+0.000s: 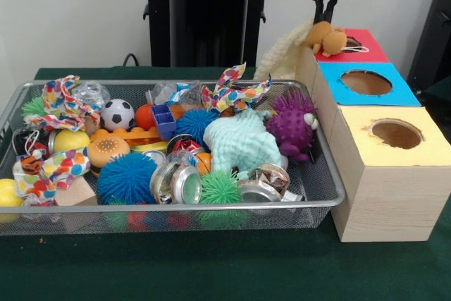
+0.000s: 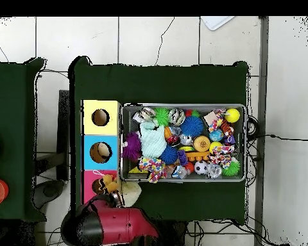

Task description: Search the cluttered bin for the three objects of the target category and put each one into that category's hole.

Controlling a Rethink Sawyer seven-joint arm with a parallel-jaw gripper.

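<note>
**Plush toy over the red box, nearly there**

Pincer (image 1: 324, 17) pinching an orange plush toy (image 1: 325, 37), hanging right under it, just above the hole (image 1: 352, 44) in the red box (image 1: 366, 51). Toy looks a bit off toward the bin side of the hole, with a cream fuzzy cloth (image 1: 282, 54) draped beside it. Best bet: nudge over till centred on the hole, drop lower, then let go, so nothing catches the rim. Wire bin (image 1: 320, 195) well off to the side and below, plenty of soft toys left in there to dig through
</note>
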